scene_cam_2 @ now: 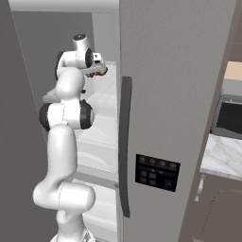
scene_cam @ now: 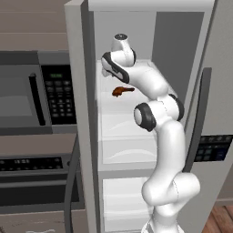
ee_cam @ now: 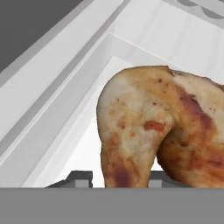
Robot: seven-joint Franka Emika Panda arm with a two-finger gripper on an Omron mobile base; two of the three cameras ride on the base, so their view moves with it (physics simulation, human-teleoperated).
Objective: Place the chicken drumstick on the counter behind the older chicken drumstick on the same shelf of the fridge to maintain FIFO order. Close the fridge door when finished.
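The plump golden-tan chicken drumstick (ee_cam: 148,127) sits between my gripper's (ee_cam: 120,177) two dark tips, low over the pale shelf (ee_cam: 87,144) inside the fridge. A thin strip of white shows between the left fingertip (ee_cam: 81,177) and the meat, so I cannot say whether the grip still holds. From the right base view, the gripper (scene_cam_2: 97,67) reaches deep into the upper compartment with the chicken drumstick (scene_cam_2: 98,71) at its end. The older chicken drumstick (scene_cam: 123,91), slim and dark reddish-brown, lies on the same shelf (scene_cam: 113,109), nearer the front. The plain fridge door (scene_cam: 75,118) stands open.
The dispenser door (scene_cam_2: 165,118) with its dark handle is shut, close to the arm's right. White drawers (scene_cam: 123,150) lie below the shelf. A microwave (scene_cam: 36,91) and an oven (scene_cam: 32,173) stand left of the fridge. The marble counter (scene_cam_2: 222,160) is at the far right.
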